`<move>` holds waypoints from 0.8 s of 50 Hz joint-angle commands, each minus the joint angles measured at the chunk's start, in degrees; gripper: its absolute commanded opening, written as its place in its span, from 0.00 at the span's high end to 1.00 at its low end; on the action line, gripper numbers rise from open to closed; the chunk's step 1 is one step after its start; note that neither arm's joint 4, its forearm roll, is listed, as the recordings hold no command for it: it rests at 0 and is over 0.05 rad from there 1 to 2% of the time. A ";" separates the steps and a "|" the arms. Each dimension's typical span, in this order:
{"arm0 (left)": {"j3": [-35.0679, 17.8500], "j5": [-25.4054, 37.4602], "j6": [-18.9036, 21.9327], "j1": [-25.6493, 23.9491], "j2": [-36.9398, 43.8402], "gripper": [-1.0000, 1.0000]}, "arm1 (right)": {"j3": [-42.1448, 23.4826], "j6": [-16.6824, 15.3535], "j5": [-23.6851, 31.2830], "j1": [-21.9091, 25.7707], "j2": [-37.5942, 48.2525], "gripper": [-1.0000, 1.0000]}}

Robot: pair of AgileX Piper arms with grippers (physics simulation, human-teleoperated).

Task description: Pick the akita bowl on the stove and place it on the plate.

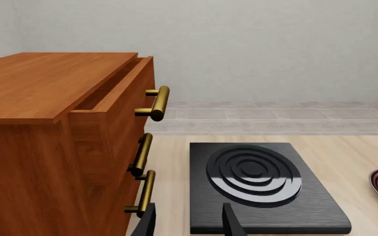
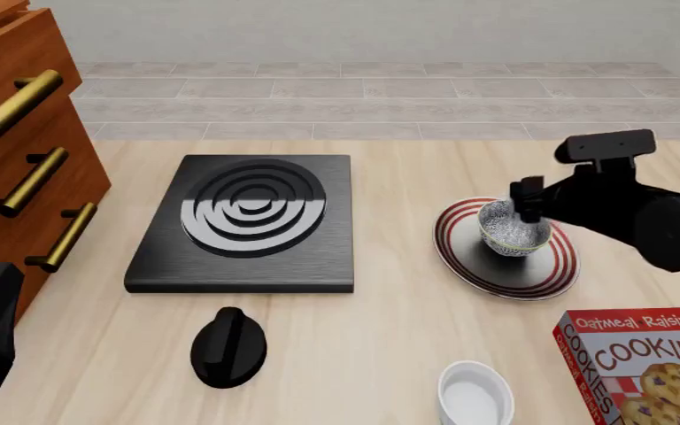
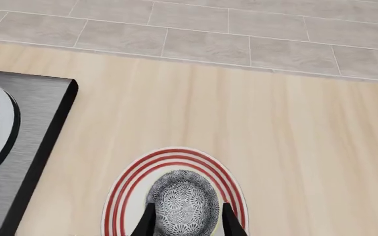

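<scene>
Speckled akita bowl (image 2: 513,228) on plate (image 2: 464,258), right gripper (image 3: 186,222) fingers open by it.

Pale wooden table (image 2: 411,310), bearing black stove (image 2: 245,223), round black knob (image 2: 229,346), red-striped plate (image 2: 508,257), white cup (image 2: 476,395), cookie box (image 2: 647,365), wooden drawer cabinet (image 2: 15,168).
</scene>
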 commanded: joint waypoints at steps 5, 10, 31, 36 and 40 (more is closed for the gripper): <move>0.00 0.00 0.00 0.00 0.00 0.00 | 3.14 -3.92 -0.68 1.16 -7.78 0.00; 0.00 0.00 0.00 0.00 0.00 0.00 | 5.25 -5.03 -1.86 1.77 -10.82 0.00; 0.00 0.00 0.00 0.00 0.00 0.00 | 16.42 -15.72 -11.93 4.07 -26.22 0.00; 0.00 0.00 0.00 0.00 0.00 0.00 | 19.86 -17.34 -16.10 4.27 -28.67 0.00; 0.00 0.00 0.00 0.00 0.00 0.00 | 22.49 -18.96 -19.47 4.30 -29.77 0.00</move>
